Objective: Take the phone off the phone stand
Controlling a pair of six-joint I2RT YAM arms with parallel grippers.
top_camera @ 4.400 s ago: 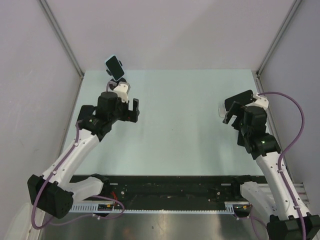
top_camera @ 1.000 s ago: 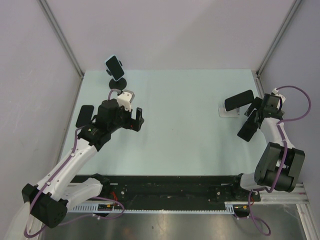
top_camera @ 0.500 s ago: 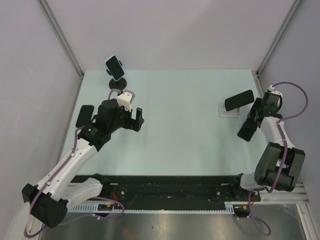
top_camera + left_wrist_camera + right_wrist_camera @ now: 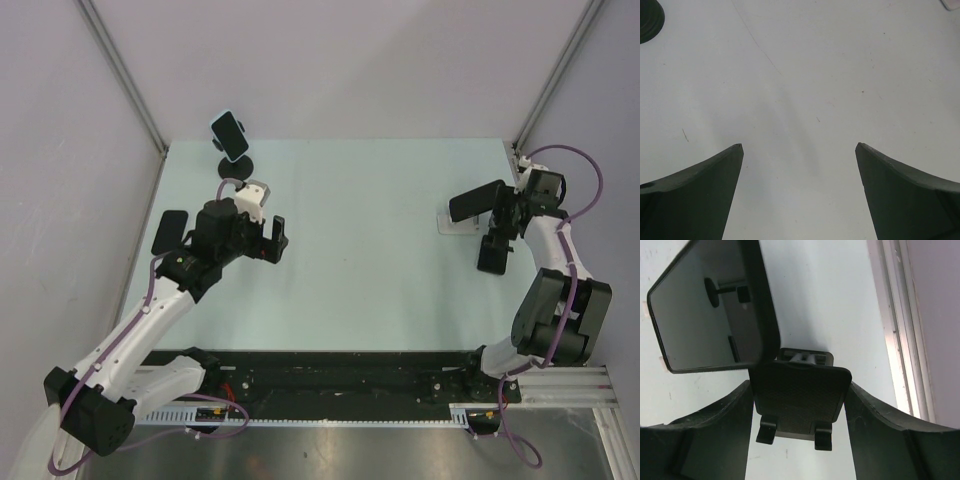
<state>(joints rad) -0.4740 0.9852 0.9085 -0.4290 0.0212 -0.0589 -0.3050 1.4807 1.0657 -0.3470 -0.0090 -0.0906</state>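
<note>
A black phone (image 4: 477, 200) with a dark screen sits tilted near the right edge, over a small white piece (image 4: 455, 226). It also shows in the right wrist view (image 4: 705, 315) at upper left. A black phone stand (image 4: 800, 400) with two small lips fills the gap between my right gripper's fingers (image 4: 799, 385), and both fingers press its sides. From above, the stand (image 4: 490, 255) sits just near of the phone, under my right gripper (image 4: 497, 232). My left gripper (image 4: 272, 236) is open and empty over bare table, as its wrist view shows (image 4: 799, 146).
Another phone (image 4: 229, 135) stands on a round-based black stand (image 4: 238, 165) at the far left corner. A flat black phone-like slab (image 4: 168, 232) lies by the left wall. The table's right rail (image 4: 900, 330) runs close beside the stand. Walls enclose three sides.
My right wrist has swung toward the far side, and the black stand between its fingers has turned upright and shifted slightly toward the phone. The left arm has held still over the last second.
</note>
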